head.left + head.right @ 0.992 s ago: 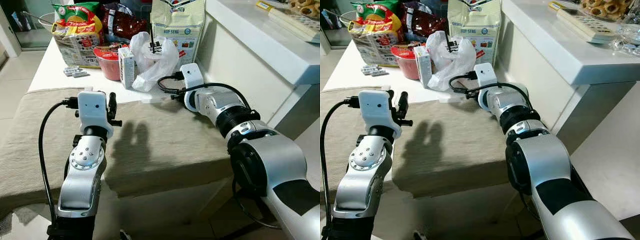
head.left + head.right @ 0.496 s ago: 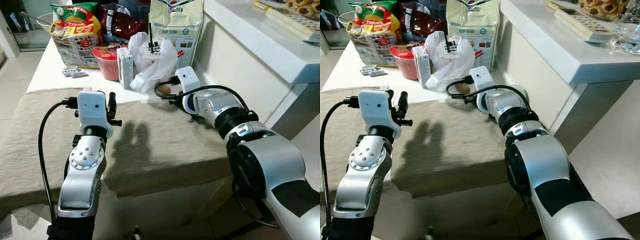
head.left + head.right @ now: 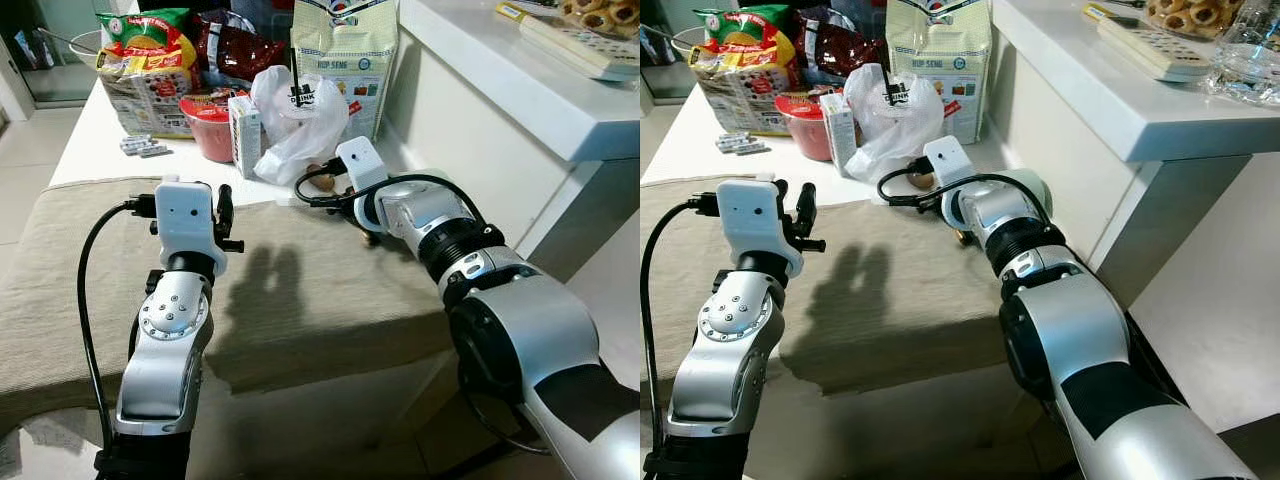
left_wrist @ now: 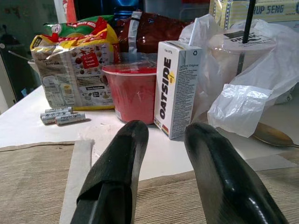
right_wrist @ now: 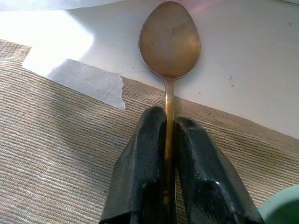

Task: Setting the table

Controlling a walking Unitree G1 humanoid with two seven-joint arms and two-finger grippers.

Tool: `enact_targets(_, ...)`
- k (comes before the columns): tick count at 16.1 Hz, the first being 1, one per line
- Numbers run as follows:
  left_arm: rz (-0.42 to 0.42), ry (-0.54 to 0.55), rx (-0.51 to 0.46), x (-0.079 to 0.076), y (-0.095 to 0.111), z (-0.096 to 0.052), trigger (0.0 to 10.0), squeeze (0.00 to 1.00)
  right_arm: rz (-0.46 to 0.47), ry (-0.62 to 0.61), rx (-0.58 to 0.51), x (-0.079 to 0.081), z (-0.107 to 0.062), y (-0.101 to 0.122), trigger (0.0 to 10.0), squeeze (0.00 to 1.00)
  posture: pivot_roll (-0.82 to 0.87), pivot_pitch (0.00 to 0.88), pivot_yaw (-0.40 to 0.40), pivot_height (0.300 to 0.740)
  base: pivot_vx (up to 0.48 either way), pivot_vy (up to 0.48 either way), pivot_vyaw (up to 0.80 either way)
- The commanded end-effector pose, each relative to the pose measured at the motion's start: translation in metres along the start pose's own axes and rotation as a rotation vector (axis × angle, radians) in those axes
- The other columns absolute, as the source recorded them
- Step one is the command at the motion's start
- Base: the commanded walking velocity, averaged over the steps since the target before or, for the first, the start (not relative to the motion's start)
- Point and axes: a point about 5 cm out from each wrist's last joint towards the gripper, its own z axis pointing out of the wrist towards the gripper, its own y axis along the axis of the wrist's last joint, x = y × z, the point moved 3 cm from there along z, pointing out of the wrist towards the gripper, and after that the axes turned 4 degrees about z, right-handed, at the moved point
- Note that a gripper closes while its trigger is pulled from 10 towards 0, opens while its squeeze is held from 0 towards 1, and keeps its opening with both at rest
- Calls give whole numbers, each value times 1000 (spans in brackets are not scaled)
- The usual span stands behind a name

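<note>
A bronze spoon (image 5: 169, 39) is held by its handle in my right gripper (image 5: 167, 140), which is shut on it. The spoon's bowl (image 3: 322, 181) lies over the white table just past the far edge of the beige placemat (image 3: 300, 290), next to the plastic bag. The right wrist's white camera block (image 3: 360, 163) hides the fingers from above. My left gripper (image 4: 163, 140) hovers open over the placemat's left part, pointing at the groceries, with nothing between its fingers (image 3: 224, 205).
At the table's far end stand snack bags (image 3: 150, 60), a red bowl (image 3: 210, 125), an Oatside carton (image 4: 175, 88), a plastic bag with a drink cup (image 3: 300, 115), batteries (image 3: 145, 148) and a flour bag (image 3: 343, 55). A white counter (image 3: 520, 90) rises on the right.
My right gripper has moved left along the placemat's far edge with the spoon in it, and the spoon's bowl now shows beside the plastic bag. The left arm has stayed still.
</note>
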Motion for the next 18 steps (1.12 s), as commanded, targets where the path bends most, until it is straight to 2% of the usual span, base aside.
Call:
enact_targets(1,9,-11,7,-2,-2,-1,10000,0,3,30,52,9,4,-13,10000,0,-121,10,-42,740,0,0,0)
enact_targets(5,10,-11,10,-2,-2,0,10000,0,-5,56,34,14,2,-5,10000,0,-124,10,-38,740,0,0,0)
enact_targets(14,16,-17,10,0,-2,-1,10000,0,-6,67,1,13,-3,6,10000,0,-124,15,-24,740,0,0,0)
enact_targets(18,18,-23,9,-1,-2,0,10000,0,-10,73,-47,13,-6,15,10000,0,-126,16,-22,740,0,0,0)
